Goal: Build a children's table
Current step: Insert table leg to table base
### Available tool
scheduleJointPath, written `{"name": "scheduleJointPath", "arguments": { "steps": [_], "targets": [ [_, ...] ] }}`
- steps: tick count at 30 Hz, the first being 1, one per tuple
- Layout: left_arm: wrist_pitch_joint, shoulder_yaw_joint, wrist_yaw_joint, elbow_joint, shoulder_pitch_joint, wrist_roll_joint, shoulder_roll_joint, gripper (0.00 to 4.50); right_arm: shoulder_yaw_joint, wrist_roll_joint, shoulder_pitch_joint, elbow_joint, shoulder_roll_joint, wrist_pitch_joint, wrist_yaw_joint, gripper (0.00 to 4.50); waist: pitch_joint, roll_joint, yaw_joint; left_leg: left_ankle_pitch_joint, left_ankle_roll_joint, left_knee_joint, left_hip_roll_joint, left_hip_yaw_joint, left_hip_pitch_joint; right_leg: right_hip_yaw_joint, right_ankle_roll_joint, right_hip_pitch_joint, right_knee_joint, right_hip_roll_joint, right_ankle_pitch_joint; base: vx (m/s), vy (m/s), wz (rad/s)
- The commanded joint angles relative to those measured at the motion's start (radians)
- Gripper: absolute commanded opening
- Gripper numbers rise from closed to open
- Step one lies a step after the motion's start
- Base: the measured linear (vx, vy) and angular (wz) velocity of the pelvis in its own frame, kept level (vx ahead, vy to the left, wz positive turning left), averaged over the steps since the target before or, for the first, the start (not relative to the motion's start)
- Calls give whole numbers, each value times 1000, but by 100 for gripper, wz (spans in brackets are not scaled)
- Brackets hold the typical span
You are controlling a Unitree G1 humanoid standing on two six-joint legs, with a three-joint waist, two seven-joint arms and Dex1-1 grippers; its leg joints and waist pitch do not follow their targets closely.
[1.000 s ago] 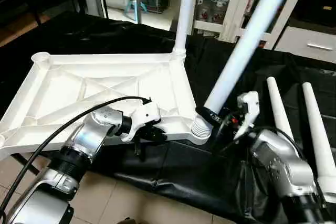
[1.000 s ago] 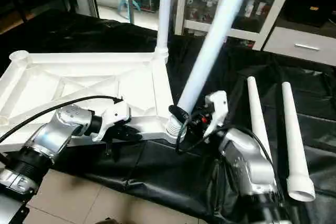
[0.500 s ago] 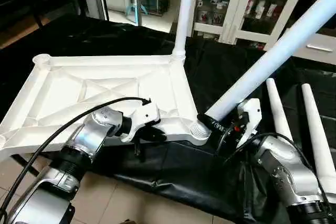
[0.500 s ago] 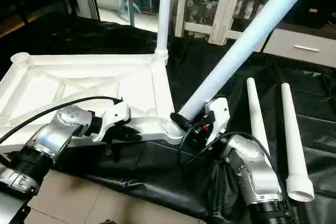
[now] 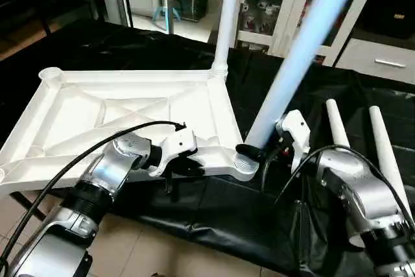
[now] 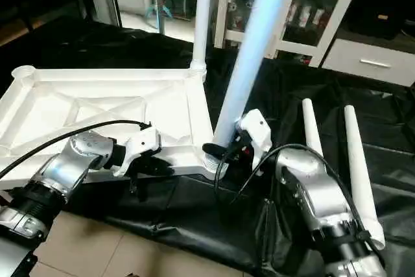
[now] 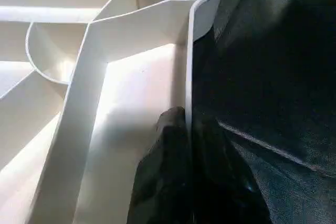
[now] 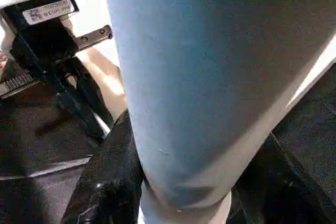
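The white tabletop (image 5: 130, 105) lies underside up on the black-covered table, its X ribs showing. One leg (image 5: 227, 11) stands upright in the far right corner socket. My right gripper (image 5: 255, 150) is shut on the lower end of a second leg (image 5: 292, 63), whose threaded end sits at the near right socket (image 5: 245, 163); this leg leans up and to the right. In the right wrist view the leg (image 8: 210, 77) passes between the black fingers (image 8: 107, 182). My left gripper (image 7: 188, 129) is shut on the tabletop's near rim wall (image 7: 187, 66), left of that socket.
Two loose legs (image 5: 337, 128) (image 5: 384, 154) lie side by side on the black cover at the right. A white cabinet (image 5: 292, 4) with glass doors stands behind the table. The tabletop's near edge overhangs the tiled floor (image 5: 162, 251).
The leg in my right gripper swung far down to the right, then back up to a steeper lean. My right wrist turned with it. The left gripper and the tabletop stayed put.
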Motion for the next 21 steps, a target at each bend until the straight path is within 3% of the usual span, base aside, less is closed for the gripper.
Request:
{"name": "scheduleJointPath", "arguments": {
  "steps": [1, 4, 9, 13, 16, 17, 18, 21],
  "targets": [
    [3, 35, 33, 6, -4, -12, 11, 0, 83, -61, 55, 112, -22, 117, 25, 186, -31, -8, -2, -349, -20, -101, 101, -61, 10, 65, -129, 17, -103, -97, -515, 0, 0, 0],
    [4, 35, 31, 3, -2, -11, 13, 0, 86, -80, 38, 168, -19, 133, 7, 186, -32, -6, -1, -349, -27, -102, 103, -61, 11, 64, -132, 16, -103, -99, -504, 0, 0, 0],
    [8, 33, 27, -2, 1, -11, 15, 0, 50, -67, 23, 246, 15, 143, -31, 186, -30, 0, -7, -431, -56, -108, 103, -69, 13, 61, -118, 12, -107, -98, -548, 0, 0, 0],
    [9, 32, 25, -4, 2, -9, 16, 0, 50, -73, 27, 257, 20, 146, -44, 186, -31, -2, -11, -485, -71, -113, 104, -74, 15, 57, -96, 11, -113, -97, -572, 0, 0, 0],
    [9, 31, 23, -4, 2, -8, 16, 0, 51, -82, 29, 274, 27, 135, -58, 186, -29, 0, -15, -522, -76, -113, 102, -74, 20, 56, -92, 4, -119, -96, -586, 0, 0, 0],
    [5, 30, 20, -6, 4, -5, 16, 0, 43, -103, 25, 312, 50, 84, -97, 186, -26, 3, -20, -553, -76, -112, 100, -74, 25, 55, -85, -2, -127, -97, -619, 0, 0, 0],
    [5, 30, 20, -6, 4, -5, 16, 0, 43, -103, 25, 312, 50, 84, -97, 186, -26, 3, -20, -553, -76, -112, 100, -74, 25, 55, -85, -2, -127, -97, -619, 0, 0, 0],
    [4, 28, 19, -11, 5, -3, 14, 0, 55, -104, 31, 293, 60, 74, -84, 186, -20, 12, -39, -644, -87, -122, 103, -93, 29, 34, -54, 8, -139, -93, -681, 0, 0, 0]
  ]
}}
